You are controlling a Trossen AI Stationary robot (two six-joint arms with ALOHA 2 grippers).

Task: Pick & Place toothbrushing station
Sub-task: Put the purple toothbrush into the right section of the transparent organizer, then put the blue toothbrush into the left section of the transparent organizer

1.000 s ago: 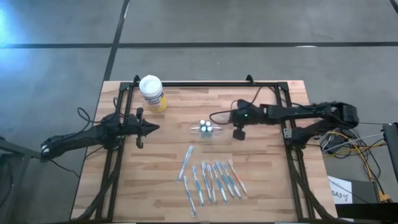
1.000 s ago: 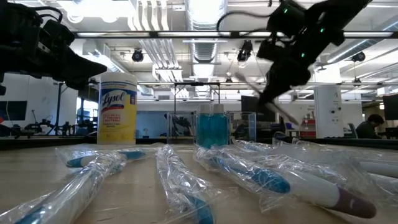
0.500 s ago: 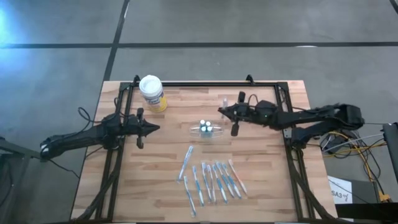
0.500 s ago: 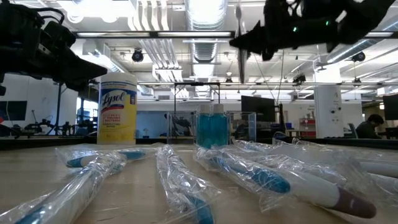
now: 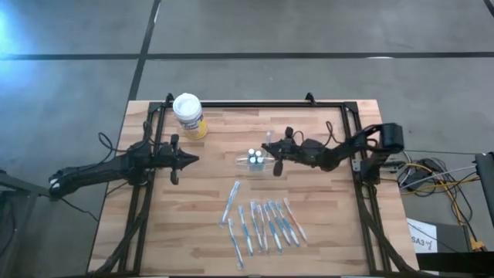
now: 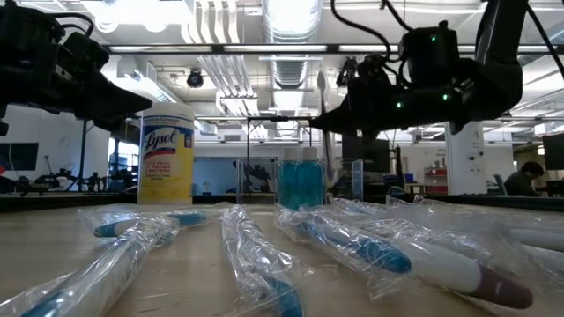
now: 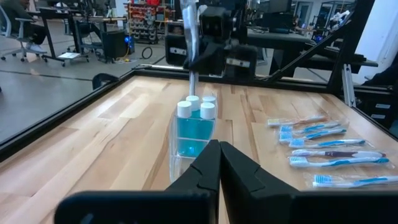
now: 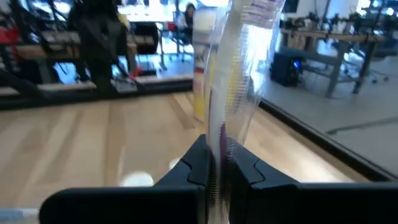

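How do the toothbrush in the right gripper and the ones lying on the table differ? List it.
The held toothbrush stands upright, pinched in the right gripper above the clear holder; the loose toothbrushes lie flat in a row on the table. The held one is beside the holder; the loose ones lie apart from it, nearer the table's front. All are wrapped in clear plastic.

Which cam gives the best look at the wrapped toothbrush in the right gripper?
Right wrist view: the clear-wrapped toothbrush stands upright, pinched in the shut right gripper. Left wrist view shows it farther off, above the clear plastic holder. Low view gives a thin upright sliver. In the high view it is barely discernible.
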